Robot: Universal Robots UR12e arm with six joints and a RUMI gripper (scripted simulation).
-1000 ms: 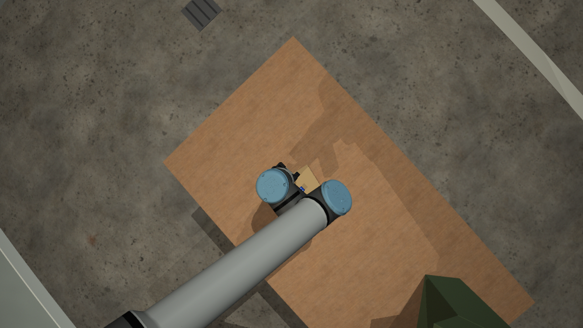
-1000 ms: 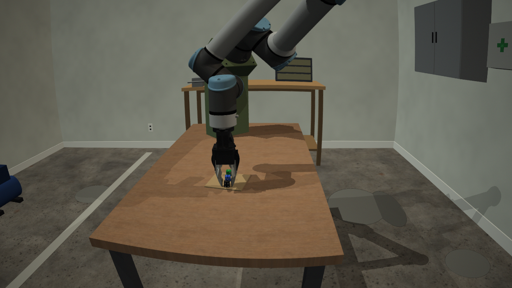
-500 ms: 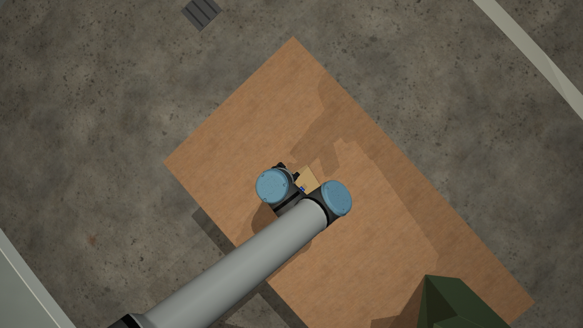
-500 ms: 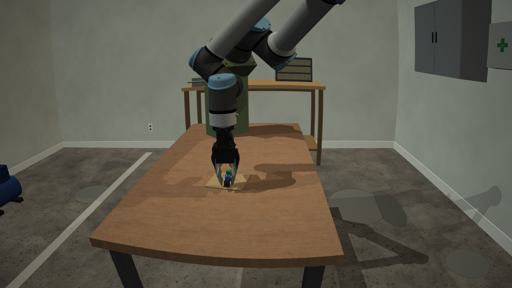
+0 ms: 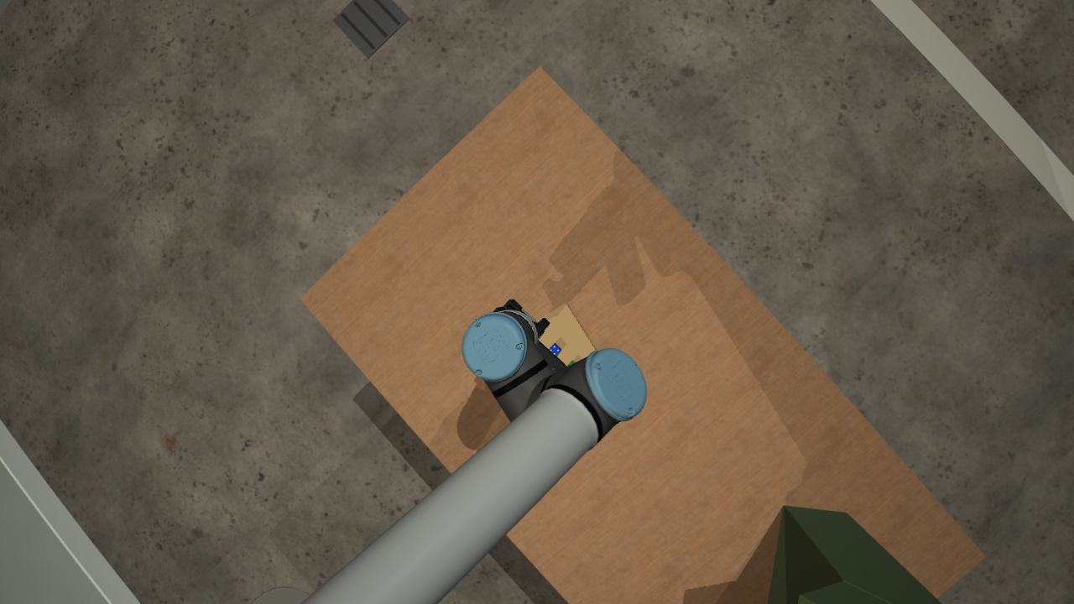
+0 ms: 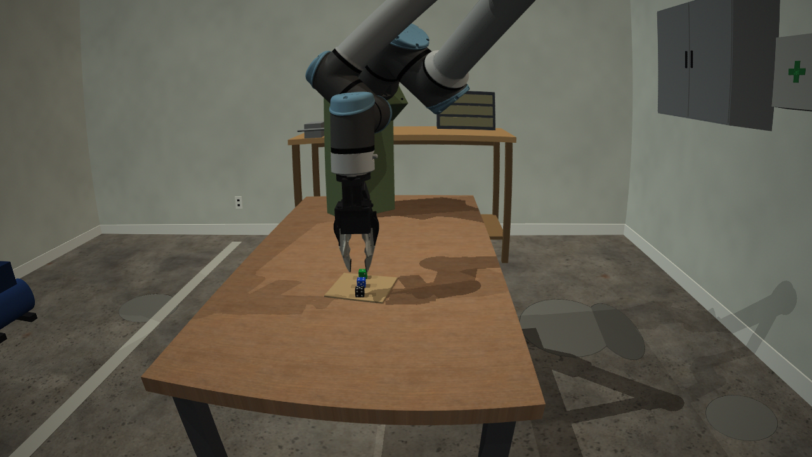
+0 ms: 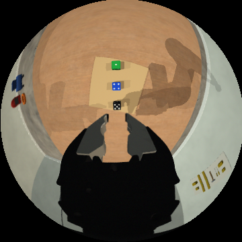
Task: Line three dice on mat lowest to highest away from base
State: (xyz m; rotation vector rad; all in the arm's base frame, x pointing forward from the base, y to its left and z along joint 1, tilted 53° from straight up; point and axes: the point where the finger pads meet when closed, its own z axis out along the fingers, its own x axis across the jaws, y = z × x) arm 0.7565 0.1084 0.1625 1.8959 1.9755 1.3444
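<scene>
A tan mat lies on the wooden table, and three dice sit flat on it in a line. In the wrist view the green die (image 7: 115, 64) is farthest and shows one pip. The blue die (image 7: 116, 86) is in the middle and the black die (image 7: 117, 105) is nearest the fingers; both show several pips. My gripper (image 7: 116, 113) is open and empty, raised above the mat just short of the black die. In the exterior view the gripper (image 6: 356, 266) hangs over the green die (image 6: 362, 273), blue die (image 6: 361, 281) and black die (image 6: 359, 291). From above, the arm hides most of the mat (image 5: 565, 334); only the blue die (image 5: 555, 348) shows.
The robot's green pedestal (image 6: 358, 153) stands at the table's far end; it also shows from above (image 5: 833, 559). A second wooden table (image 6: 403, 136) stands behind it by the wall.
</scene>
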